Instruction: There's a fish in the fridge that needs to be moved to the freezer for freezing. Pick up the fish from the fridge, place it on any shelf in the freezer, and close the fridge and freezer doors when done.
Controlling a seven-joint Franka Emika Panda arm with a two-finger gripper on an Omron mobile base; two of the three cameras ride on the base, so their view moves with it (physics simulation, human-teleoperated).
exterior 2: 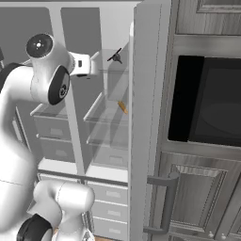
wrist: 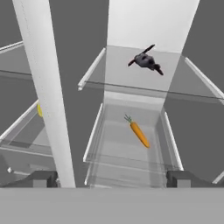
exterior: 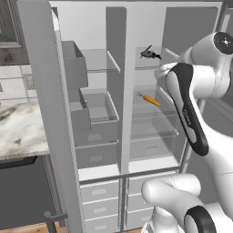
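The gripper [wrist: 112,178] hung spread wide and empty before the open fridge [exterior: 150,113], the fish [wrist: 145,61] lying on the glass shelf [wrist: 131,83] above what looked like a carrot [wrist: 139,133].

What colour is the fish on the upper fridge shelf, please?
Dark grey-black fish; clearest in the hand view.

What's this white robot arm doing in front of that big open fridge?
The white arm is reaching toward the right compartment of the tall grey fridge unit, both doors open. Its gripper is open and empty, short of the shelves. A small dark grey fish lies on the upper clear glass shelf; an orange carrot lies on the shelf below. Nothing has been picked up yet.
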